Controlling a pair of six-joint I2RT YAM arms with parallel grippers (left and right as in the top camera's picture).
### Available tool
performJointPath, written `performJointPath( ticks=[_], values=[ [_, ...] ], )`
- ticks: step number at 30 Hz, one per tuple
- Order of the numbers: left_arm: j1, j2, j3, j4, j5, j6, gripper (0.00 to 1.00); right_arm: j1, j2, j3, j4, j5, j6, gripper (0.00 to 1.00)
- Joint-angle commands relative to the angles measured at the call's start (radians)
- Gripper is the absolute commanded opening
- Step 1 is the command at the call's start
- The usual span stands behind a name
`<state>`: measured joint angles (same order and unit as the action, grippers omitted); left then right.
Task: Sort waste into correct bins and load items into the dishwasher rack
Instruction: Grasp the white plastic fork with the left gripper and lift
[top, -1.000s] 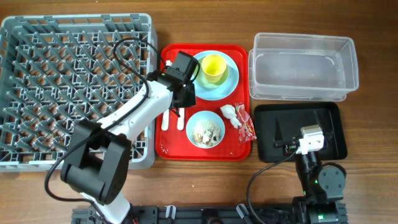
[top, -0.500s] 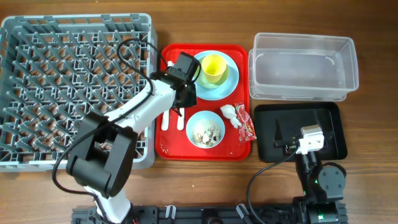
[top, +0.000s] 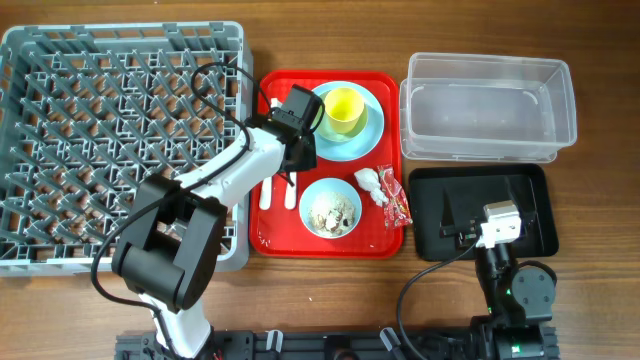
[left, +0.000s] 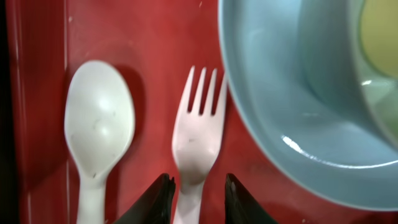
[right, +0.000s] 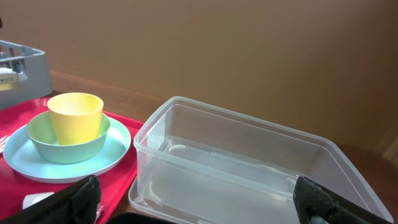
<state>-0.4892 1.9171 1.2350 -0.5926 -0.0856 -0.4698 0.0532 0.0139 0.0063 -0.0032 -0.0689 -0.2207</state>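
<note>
The white plastic fork (left: 198, 130) lies at the flat red serving tray's (left: 158, 37) left side, between a white plastic spoon (left: 98, 127) and a pale blue round plate (left: 273, 112). The left gripper (left: 196, 199) straddles its handle, jaws apart. Off the tray's right edge, the right gripper (right: 198, 194) gapes wide.

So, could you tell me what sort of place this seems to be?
Probably a lab tabletop staged as a canteen tray-return: a grey dishwasher rack, a red serving tray, a clear waste tub.
</note>
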Motion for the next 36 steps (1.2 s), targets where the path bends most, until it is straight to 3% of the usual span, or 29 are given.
performJointPath(
  ticks=[1,22,25,28,33,36],
  values=[
    [-0.003,0.015,-0.037,0.032,-0.021,-0.006,0.28,-0.002,0.000,0.000,0.003,0.009,0.012,1.00],
    [-0.003,0.017,-0.117,0.105,-0.021,-0.006,0.23,-0.002,0.000,0.000,0.003,0.009,0.012,1.00],
    [-0.003,0.017,-0.117,0.106,-0.021,-0.006,0.18,-0.002,0.000,0.000,0.003,0.009,0.013,0.99],
    [-0.003,0.011,-0.115,0.108,-0.021,-0.006,0.04,-0.002,0.000,0.000,0.003,0.009,0.013,1.00],
    [-0.003,-0.039,-0.109,0.108,-0.021,0.006,0.04,-0.002,0.000,0.000,0.003,0.009,0.013,1.00],
    [-0.003,-0.091,-0.093,0.106,-0.021,0.091,0.04,-0.002,0.000,0.000,0.003,0.009,0.012,1.00]
  ],
)
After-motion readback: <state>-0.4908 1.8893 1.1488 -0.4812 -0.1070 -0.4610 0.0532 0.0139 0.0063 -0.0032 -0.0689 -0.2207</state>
